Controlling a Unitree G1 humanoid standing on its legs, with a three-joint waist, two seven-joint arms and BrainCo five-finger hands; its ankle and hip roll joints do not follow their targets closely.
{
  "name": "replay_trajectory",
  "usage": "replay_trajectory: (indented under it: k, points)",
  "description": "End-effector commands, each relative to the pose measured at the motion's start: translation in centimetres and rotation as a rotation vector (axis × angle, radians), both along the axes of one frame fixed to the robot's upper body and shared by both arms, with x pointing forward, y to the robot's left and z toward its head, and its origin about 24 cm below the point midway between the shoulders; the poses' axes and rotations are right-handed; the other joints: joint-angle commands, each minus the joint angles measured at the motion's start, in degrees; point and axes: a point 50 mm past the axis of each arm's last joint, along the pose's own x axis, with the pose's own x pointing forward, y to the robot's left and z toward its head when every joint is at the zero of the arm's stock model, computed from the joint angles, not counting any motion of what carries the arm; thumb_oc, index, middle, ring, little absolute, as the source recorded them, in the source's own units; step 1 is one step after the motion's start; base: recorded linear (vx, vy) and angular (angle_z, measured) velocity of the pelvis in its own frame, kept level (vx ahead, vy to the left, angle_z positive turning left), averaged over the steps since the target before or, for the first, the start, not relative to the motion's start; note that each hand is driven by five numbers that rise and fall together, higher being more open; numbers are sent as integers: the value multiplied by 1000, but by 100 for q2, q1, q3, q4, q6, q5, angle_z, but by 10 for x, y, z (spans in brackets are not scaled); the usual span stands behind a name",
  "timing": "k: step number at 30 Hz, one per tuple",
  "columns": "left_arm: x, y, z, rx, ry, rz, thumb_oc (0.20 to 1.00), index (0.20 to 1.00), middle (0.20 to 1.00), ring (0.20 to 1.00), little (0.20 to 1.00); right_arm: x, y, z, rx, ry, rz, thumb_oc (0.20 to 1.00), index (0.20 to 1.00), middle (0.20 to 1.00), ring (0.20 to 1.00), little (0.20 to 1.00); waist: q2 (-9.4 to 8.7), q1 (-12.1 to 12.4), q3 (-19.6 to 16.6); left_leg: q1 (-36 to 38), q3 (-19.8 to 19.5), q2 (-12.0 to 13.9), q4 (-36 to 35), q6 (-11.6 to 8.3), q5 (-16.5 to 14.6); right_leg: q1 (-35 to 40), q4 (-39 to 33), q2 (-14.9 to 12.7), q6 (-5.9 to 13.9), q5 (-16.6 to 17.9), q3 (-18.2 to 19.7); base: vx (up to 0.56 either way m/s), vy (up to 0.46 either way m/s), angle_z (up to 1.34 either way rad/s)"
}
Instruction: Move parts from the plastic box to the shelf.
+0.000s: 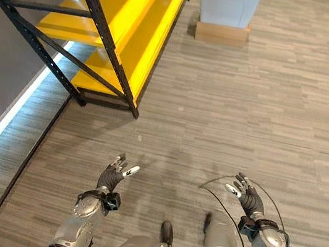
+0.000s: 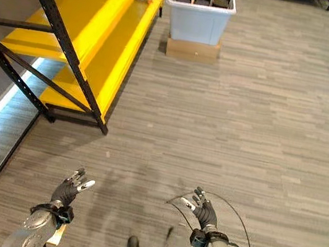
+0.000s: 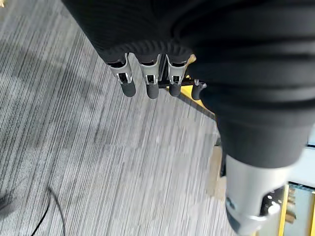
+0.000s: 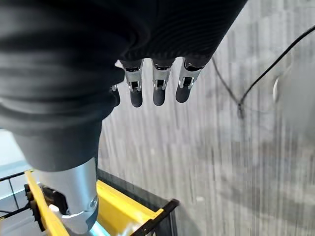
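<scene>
Grey striped carpet floor (image 2: 263, 133) fills most of the frame, running from the lower edge up to the top. At the upper left stands the shelf (image 2: 97, 31), a rack of black metal posts and braces carrying long yellow boards that run up toward the top edge; its nearest post foot meets the floor at centre left, and a pale strip of light lies along the wall at the far left.

At top centre, just right of the shelf's far end, sits the plastic box (image 2: 199, 16), pale blue-grey and open at the top, resting on a low cardboard base (image 2: 192, 49). Dark round parts (image 2: 203, 0) lie in a row inside it, just under the rim.

Low in the frame, left of centre, the left hand (image 2: 67, 191) is held above the floor with its fingers spread and nearly straight, holding nothing; its wrist view shows the fingers (image 3: 151, 81) hanging loose over bare carpet. Right of centre at the same height, the right hand (image 2: 203, 211) is likewise open and empty, its fingers (image 4: 158, 88) straight over the carpet, with a corner of the yellow shelf past them.

Both hands are well apart from the box and its parts, which lie far up the frame. Between them and the box the floor is open, bounded on the left by the shelf's edge.
</scene>
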Motion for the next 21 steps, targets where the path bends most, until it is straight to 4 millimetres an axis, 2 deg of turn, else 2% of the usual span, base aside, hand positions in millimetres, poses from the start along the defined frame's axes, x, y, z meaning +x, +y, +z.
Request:
replay_trajectory:
  k: [1,3,5,7,8,9,11,13,15,17,18,21]
  points:
    - [5,13,21,37,-118,11,1000,1000,1000,1000,1000,15,-8,17,-8,-104,-8,1000,1000,1000,1000,1000,84,-63,-214,852,-291,196,-352,-492,-385,685,-1298,-188,134,1120,-433,363,-106,63]
    - [4,8,17,28,-108,-7,1000,1000,1000,1000,1000,11,-11,16,-15,-97,-6,1000,1000,1000,1000,1000,19,-111,-356,1156,-417,212,-340,-560,-584,914,-1416,-45,58,1196,-325,437,-144,28]
    - [6,1,17,5,-109,-19,1000,1000,1000,1000,1000,10,-14,16,-18,-95,-18,1000,1000,1000,1000,1000,62,-171,-484,1188,-492,315,-236,-632,-666,957,-1340,-21,1,1245,-297,356,-172,22]
    - [7,-2,17,-10,-111,-16,1000,1000,1000,1000,1000,11,-18,18,-26,-101,-20,1000,1000,1000,1000,1000,154,-213,-555,1216,-561,558,-54,-785,-565,872,-933,63,-144,1004,-443,369,-222,73]
    - [7,-2,17,-10,-111,-16,1000,1000,1000,1000,1000,11,-18,18,-26,-101,-20,1000,1000,1000,1000,1000,158,-216,-559,1213,-564,561,-56,-787,-565,864,-920,63,-145,994,-447,354,-204,53]
    - [9,-4,17,-18,-113,-21,1000,1000,1000,1000,1000,10,-22,20,-37,-107,-28,1000,1000,1000,1000,1000,235,-256,-586,1217,-536,719,61,-922,-415,868,-716,115,-258,771,-551,266,-168,26]
    - [9,-5,18,-18,-116,-26,1000,1000,1000,1000,1000,9,-24,20,-41,-106,-32,1000,1000,1000,1000,1000,234,-289,-606,1157,-559,754,126,-972,-287,838,-662,129,-299,712,-547,255,-176,15]
    - [10,-6,18,-28,-114,-28,1000,1000,1000,1000,1000,7,-29,20,-49,-98,-48,1000,1000,1000,1000,1000,294,-346,-632,1181,-555,950,224,-1124,3,852,-512,271,-418,472,-548,313,-215,13]
    - [10,-5,18,-28,-113,-27,1000,1000,1000,1000,1000,6,-30,19,-49,-93,-51,1000,1000,1000,1000,1000,292,-352,-652,1153,-558,982,307,-1155,160,871,-514,313,-452,424,-524,174,-135,4]
    - [7,-4,17,-32,-107,-18,1000,1000,1000,1000,1000,5,-32,18,-54,-82,-49,1000,1000,1000,1000,1000,299,-333,-659,1061,-541,1045,607,-1237,491,993,-564,419,-536,326,-493,214,-185,-10]
    - [6,-4,16,-43,-104,-12,1000,1000,1000,1000,1000,5,-32,17,-55,-80,-42,1000,1000,1000,1000,1000,249,-277,-641,802,-520,1008,1316,-1321,848,1244,-700,514,-643,248,-428,254,-247,-21]
    - [5,-5,17,-51,-107,-18,1000,1000,1000,1000,1000,4,-35,17,-56,-78,-48,1000,1000,1000,1000,1000,-19,-131,-439,0,-533,937,3097,-1361,1390,1760,-970,482,-834,167,-260,182,-235,-25]
